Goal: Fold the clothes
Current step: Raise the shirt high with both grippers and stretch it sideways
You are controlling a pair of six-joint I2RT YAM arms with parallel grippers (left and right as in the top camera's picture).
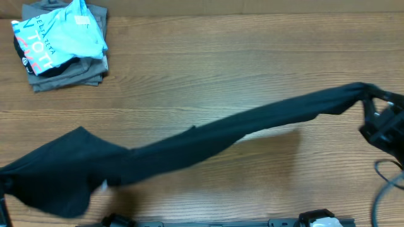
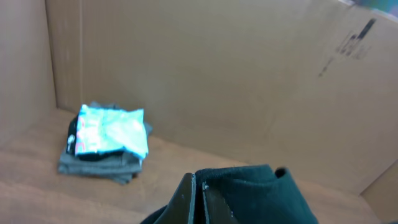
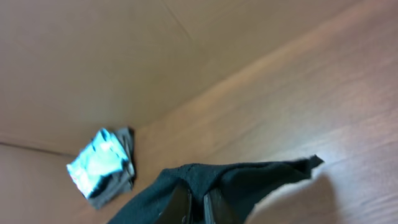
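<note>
The black T-shirt (image 1: pixel 189 148) is soft, matte fabric pulled into a long, sagging band. It runs from the lower left corner of the overhead frame up to the right edge. It is broad and rumpled at the left end and narrows into a twisted rope toward the right. Its shadow falls on the counter (image 1: pixel 221 57) below the middle stretch, so that part hangs clear of the wood. A small pale speck sits at the lower left hem, too small to identify.

The left end effector (image 2: pixel 198 196) is clenched on a bunched fold of the T-shirt. Its fingers are cut off by the bottom of the left wrist frame. The right end effector (image 3: pixel 198 202) is likewise clenched on the other end, with a pointed flap of cloth sticking out to the right. In the overhead view the left one is almost wholly outside the frame.

The counter is warm brown wood with a streaked grain. In the upper left corner lies a stack of folded grey garments (image 1: pixel 69 72), with a crumpled light blue shirt (image 1: pixel 63 34) with lettering on top, well apart from the T-shirt. A plain cardboard wall (image 2: pixel 217 74) stands behind the counter. A thin cable (image 1: pixel 385 183) loops at the lower right.
</note>
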